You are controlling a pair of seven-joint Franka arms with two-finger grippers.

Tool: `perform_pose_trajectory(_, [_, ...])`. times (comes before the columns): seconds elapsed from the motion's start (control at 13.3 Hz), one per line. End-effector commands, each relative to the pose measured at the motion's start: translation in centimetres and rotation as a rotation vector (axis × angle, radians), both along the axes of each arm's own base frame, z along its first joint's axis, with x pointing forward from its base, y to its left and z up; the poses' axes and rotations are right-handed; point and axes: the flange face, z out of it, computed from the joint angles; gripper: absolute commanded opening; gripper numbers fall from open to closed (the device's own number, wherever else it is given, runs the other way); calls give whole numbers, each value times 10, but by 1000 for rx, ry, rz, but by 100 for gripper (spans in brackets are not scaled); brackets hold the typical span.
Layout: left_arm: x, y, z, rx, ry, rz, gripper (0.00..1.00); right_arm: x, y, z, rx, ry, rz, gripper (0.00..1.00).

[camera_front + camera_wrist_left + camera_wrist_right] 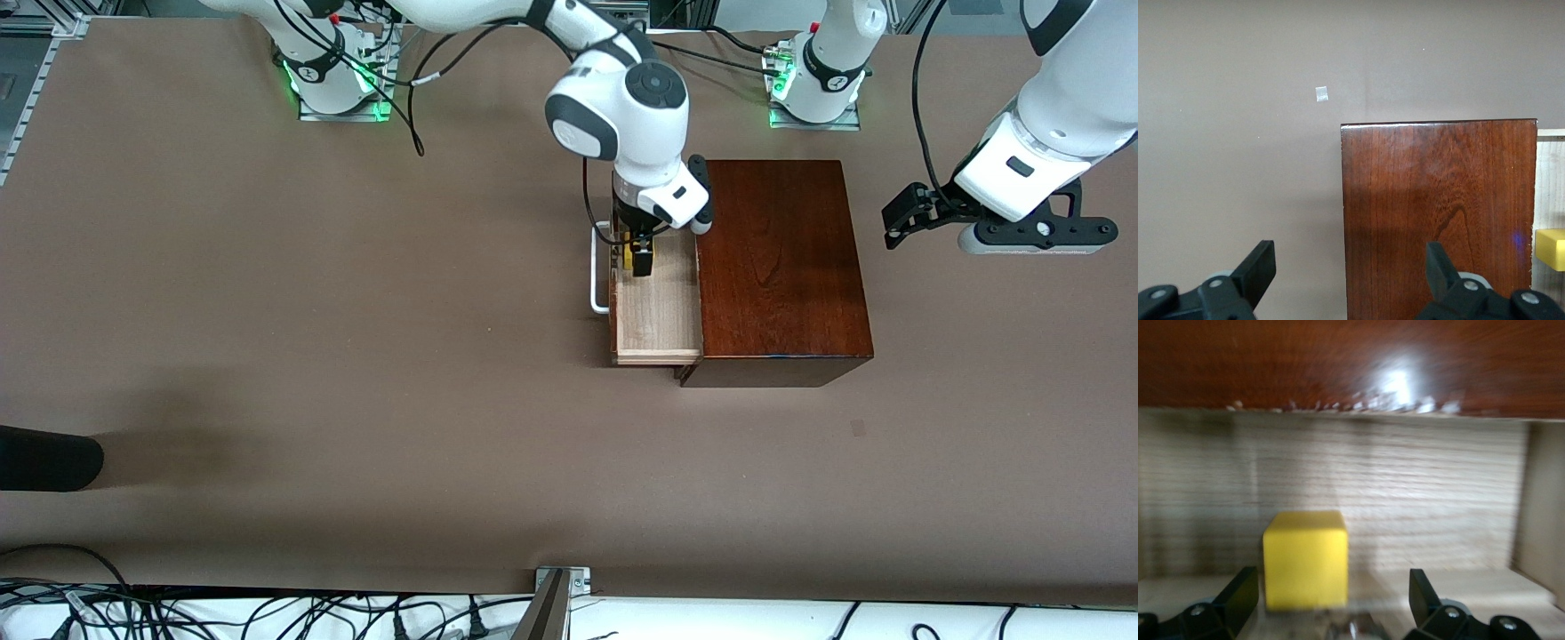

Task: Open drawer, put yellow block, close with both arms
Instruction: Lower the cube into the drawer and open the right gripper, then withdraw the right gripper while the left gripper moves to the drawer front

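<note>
The drawer (656,311) of pale wood stands pulled out of the dark-brown box (778,267) toward the right arm's end of the table, its white bar handle (597,276) outermost. The yellow block (629,256) rests on the drawer floor (1418,513) near the end farther from the front camera. My right gripper (640,253) hangs over it, open, fingers either side of the block (1305,560) without clamping it. My left gripper (889,229) waits open over the table beside the box (1438,213), holding nothing; the block (1551,248) shows past the box's edge.
A dark rounded object (44,458) pokes in at the table's edge toward the right arm's end, nearer the front camera. A small tape square (858,428) lies on the table nearer the camera than the box. Cables run along the front edge.
</note>
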Motion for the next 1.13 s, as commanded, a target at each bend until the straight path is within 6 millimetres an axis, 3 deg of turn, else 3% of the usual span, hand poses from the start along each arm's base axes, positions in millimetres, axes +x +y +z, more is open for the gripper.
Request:
perform_pose_trajectory(0.0, [2,0,5,20,7,-21,100,0,-28,89,19,-1,-28,100])
perform_pose_trajectory(0.15, [1,0,6,19,7,-20,100,14,-63,135,2,-9,-82,100])
perform_pose_trajectory(0.38, [-2,-3,5,9,37,-27,100,66,-146,201,39,-35,-228,100])
perform_pose_trajectory(0.45, [-6,-11,2,0,62,-58,100,73,-170,223,66,-40,-262,100])
perform_pose_trajectory(0.6, [-15,-39,-1,-17,99,-184,100,93,-239,251,75,-55,-370,100])
perform_pose_trajectory(0.83, [-21,-62,-10,-29,161,-408,100,123,-343,266,97,-35,-538,100])
perform_pose_trajectory(1.06, [-17,-110,-26,-150,196,-636,100,121,-436,266,142,40,-702,100])
